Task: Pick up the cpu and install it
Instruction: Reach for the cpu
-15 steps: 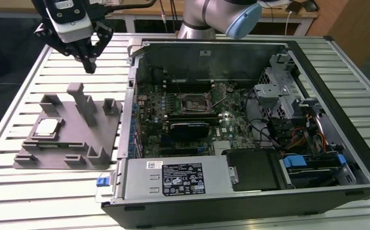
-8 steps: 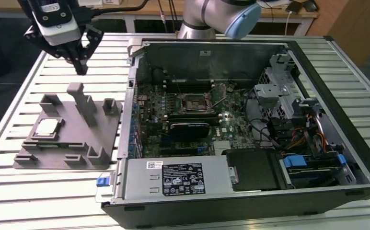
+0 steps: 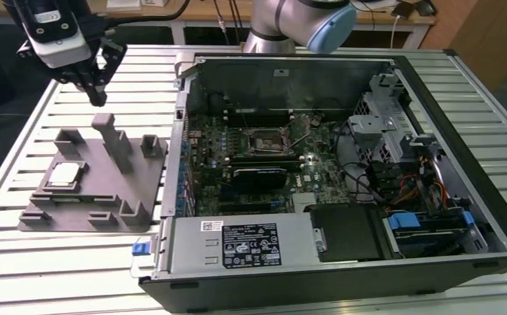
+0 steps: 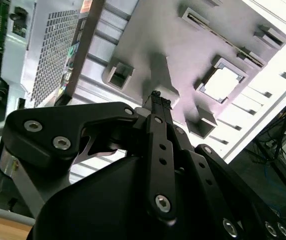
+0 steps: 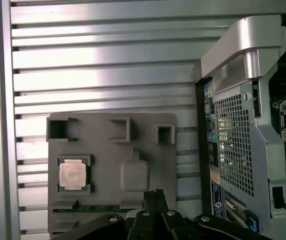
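hanging over the exterior view's left side, the gripper [image 3: 98, 100] had its fingers pressed together with nothing between them, the tips just above the tall post [image 3: 106, 128] of the grey block [image 3: 104, 220] and not touching it. the cpu [image 3: 64, 174] lay flat in a square pocket on that block, shiny side up, apart from the gripper. further right, the open computer case [image 3: 463, 216] rested on the slatted table [image 3: 61, 269], with the socket [image 3: 263, 139] near the middle of its board.
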